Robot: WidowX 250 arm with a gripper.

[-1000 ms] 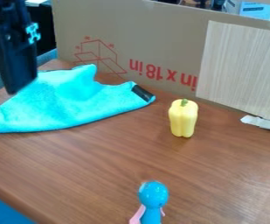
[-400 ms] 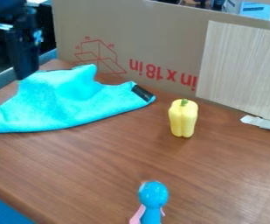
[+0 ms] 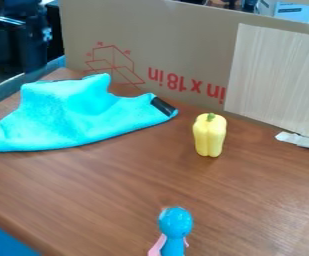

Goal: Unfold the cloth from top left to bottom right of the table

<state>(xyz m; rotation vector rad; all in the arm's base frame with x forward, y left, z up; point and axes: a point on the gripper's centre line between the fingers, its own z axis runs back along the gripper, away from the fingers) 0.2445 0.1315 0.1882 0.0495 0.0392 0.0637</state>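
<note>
At the near edge of the worktop [image 3: 103, 190], a small blue-headed toy [image 3: 175, 223] stands where it stood in the earlier frames. Farther in, the yellow pepper [image 3: 209, 135] is upright and just as undisturbed, to the right of the cloth and apart from it.

The turquoise cloth [image 3: 70, 117] lies on the upper left part of the worktop, its near edge a smooth curve, its black patch [image 3: 162, 106] at the right-hand end and its far side pushed up into a peak. Its outline matches the two earlier frames, so nothing has been unfolded over this stretch.

Beyond it, at the upper left, is what has changed: the gripper [image 3: 33, 69]. It hung in front of the cloth's left part at first, then rose and drew back, and now appears above the cloth's far left corner, apart from it. No cloth came up with it; whether it is released or clenched, I cannot tell. Behind everything the cardboard [image 3: 183, 45] stands as it did.

For the task, the retreat looks like a pause or a repositioning. The cloth still seems partly folded, and spreading it would likely call for a fresh hold on its far left corner, then a pull toward the lower right, minding the pepper.
</note>
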